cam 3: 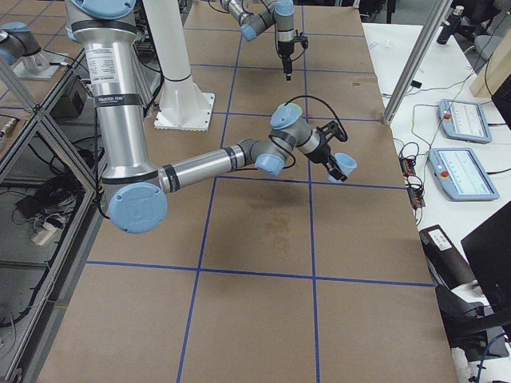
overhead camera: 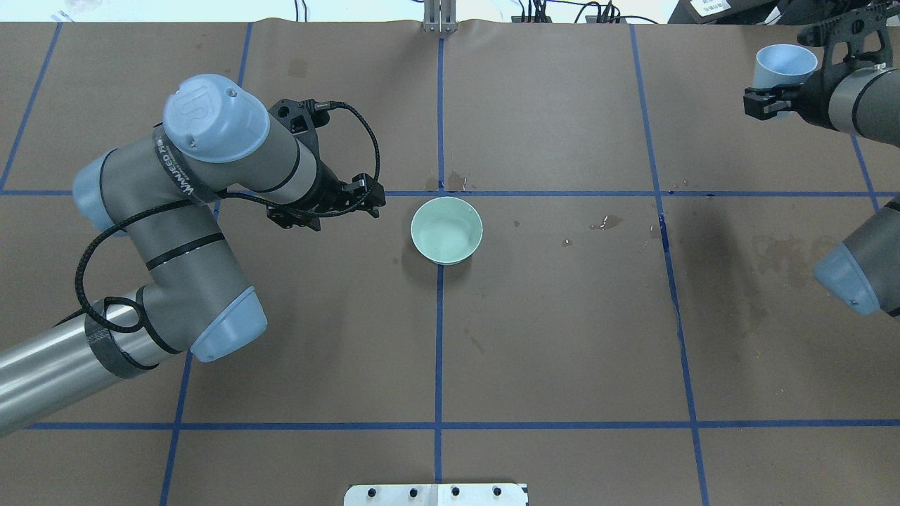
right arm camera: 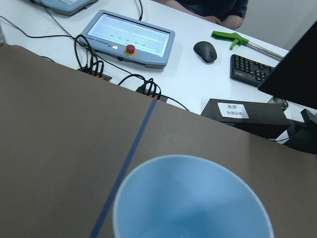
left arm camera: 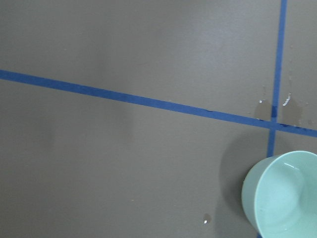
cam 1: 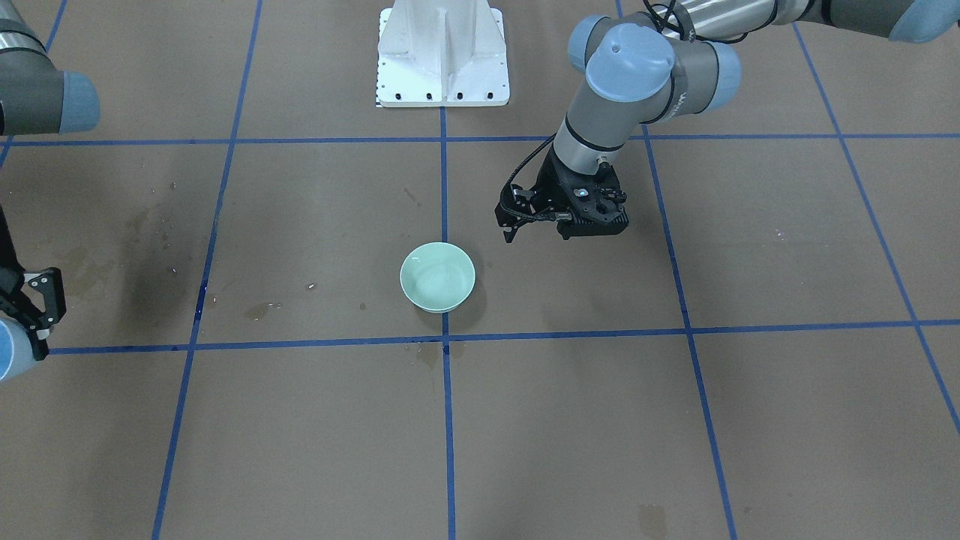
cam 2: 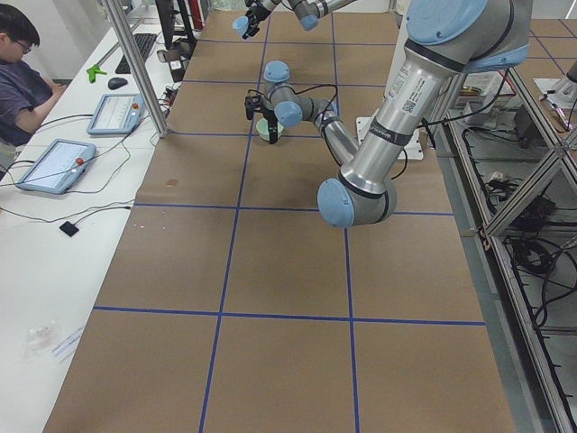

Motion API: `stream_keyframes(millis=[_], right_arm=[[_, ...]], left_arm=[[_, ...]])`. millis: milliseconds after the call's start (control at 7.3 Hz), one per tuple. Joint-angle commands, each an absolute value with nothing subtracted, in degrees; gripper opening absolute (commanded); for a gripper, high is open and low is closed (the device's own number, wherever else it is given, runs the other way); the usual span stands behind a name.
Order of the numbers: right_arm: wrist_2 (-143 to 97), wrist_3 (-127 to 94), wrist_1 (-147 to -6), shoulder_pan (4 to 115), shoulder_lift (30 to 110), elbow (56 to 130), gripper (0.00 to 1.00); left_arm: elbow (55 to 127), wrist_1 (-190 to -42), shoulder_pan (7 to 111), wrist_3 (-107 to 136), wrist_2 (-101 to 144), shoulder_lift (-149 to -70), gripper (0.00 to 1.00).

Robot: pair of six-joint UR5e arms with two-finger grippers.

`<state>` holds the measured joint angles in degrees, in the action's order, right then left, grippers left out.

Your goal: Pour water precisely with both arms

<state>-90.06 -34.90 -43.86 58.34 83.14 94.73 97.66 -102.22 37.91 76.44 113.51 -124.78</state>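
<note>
**A:** Where is the water (left arm camera: pixel 297 208)?

**B:** Hard to make out. There is a faint sheen inside a pale green bowl (overhead camera: pixel 416 242), and I cannot tell how full it is. The bowl stands upright at the middle of the brown worktop (overhead camera: pixel 562 337), on the centre line of a grid of blue tape lines (overhead camera: pixel 562 193), just beside a crossing. A few small wet spots (overhead camera: pixel 455 181) lie at that crossing, on the far side of the bowl from the robot.

**A:** And the arms?

**B:** The left arm (overhead camera: pixel 190 239) reaches in from the robot's left. Its tool, the left tool (overhead camera: pixel 369 195), hangs above the worktop just beside the bowl, not touching it, and it carries nothing. Its fingers are wide apart. Its wrist camera looks straight down on bare worktop, with the bowl at the lower right corner.

**A:** The other one?

**B:** The right arm (overhead camera: pixel 861 105) is well apart from the bowl, out at the far right corner of the worktop. Its tool, the right tool (overhead camera: pixel 772 100), is clamped on a pale blue cup (overhead camera: pixel 786 62), gripping it low on the wall. The cup is raised off the worktop with its mouth facing up. I cannot see whether anything is in it.

**A:** Anything else there?

**B:** A white pedestal (cam 1: pixel 442 52) at the robot's edge.
</note>
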Motion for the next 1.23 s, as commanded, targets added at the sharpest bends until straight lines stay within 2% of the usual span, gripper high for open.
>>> stream_keyframes(millis=[0, 274, 685, 1096], right_arm=[[-86.3, -38.4, -29.1, 59.2, 84.6, 83.5, 0.00], [-83.9, -48.9, -13.8, 59.1, 89.2, 76.7, 0.00], [-73.2, -55.8, -9.4, 56.0, 97.1, 77.6, 0.00], [-58.7, -64.1, -9.6, 42.9, 100.3, 80.3, 0.00]], left_arm=[[96.7, -102.2, 37.7, 76.5, 113.5, -125.7, 1.00], [96.4, -102.2, 37.7, 76.5, 113.4, -125.7, 1.00], [96.5, -102.1, 37.7, 76.6, 113.4, -125.6, 1.00], [96.6, -102.0, 37.7, 78.4, 113.4, -125.5, 1.00]])
